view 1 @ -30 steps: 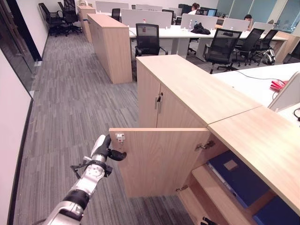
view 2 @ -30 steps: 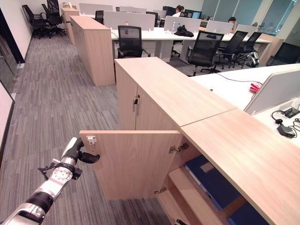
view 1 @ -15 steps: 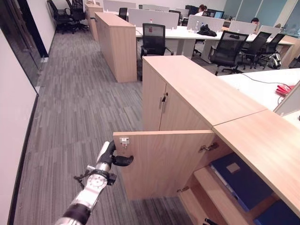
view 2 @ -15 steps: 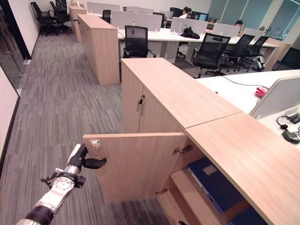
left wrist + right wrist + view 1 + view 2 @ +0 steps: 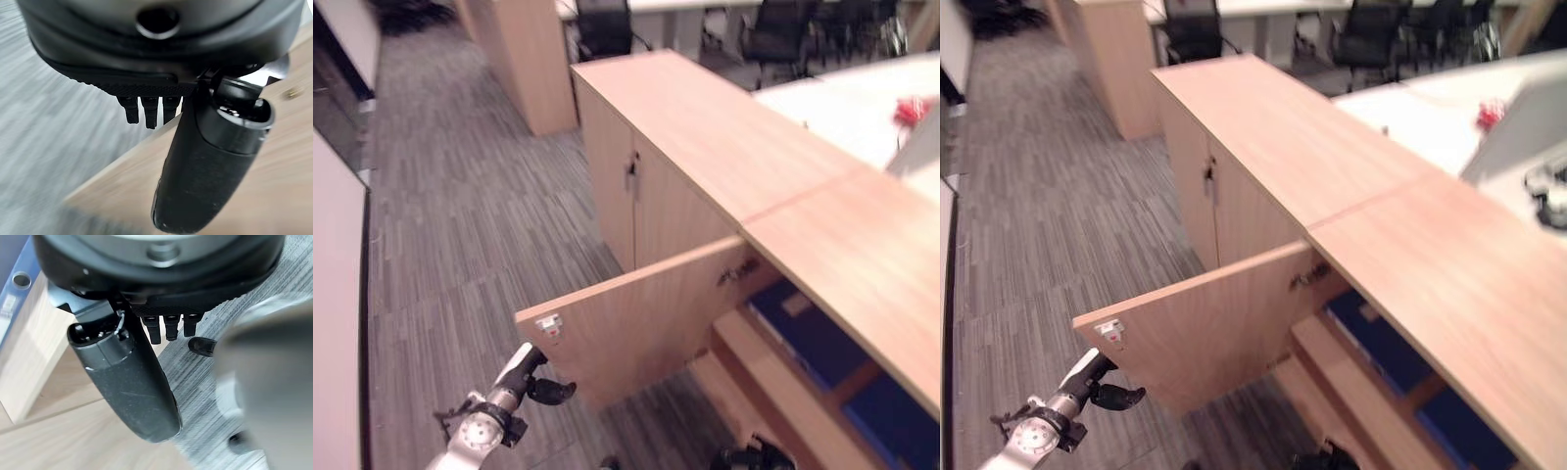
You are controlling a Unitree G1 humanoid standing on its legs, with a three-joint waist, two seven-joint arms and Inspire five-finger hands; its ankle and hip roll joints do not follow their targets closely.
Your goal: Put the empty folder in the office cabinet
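Observation:
The office cabinet (image 5: 705,147) is light wood, and its lower door (image 5: 636,318) stands swung open. Inside, a blue folder (image 5: 803,338) lies on the upper shelf and a second blue folder (image 5: 891,421) lies beside it to the right. My left hand (image 5: 530,377) hovers just below the door's free corner with straight fingers (image 5: 149,110) and its thumb (image 5: 205,171) out, holding nothing. My right hand (image 5: 754,455) is low in front of the open cabinet, above a wooden shelf (image 5: 58,421). Its thumb (image 5: 127,382) is out, it is empty, and a blue folder edge (image 5: 10,284) lies beside it.
Grey carpet floor (image 5: 460,215) spreads to the left of the cabinet. A second closed cabinet section with a keyed lock (image 5: 631,174) adjoins the open one. Another wooden cabinet (image 5: 514,49) and office chairs (image 5: 607,29) stand further back. A white desk (image 5: 842,108) lies behind the cabinet.
The whole view has tilted downward, so the camera has moved. My left hand now sits lower against the door's free edge, below the latch corner instead of beside it.

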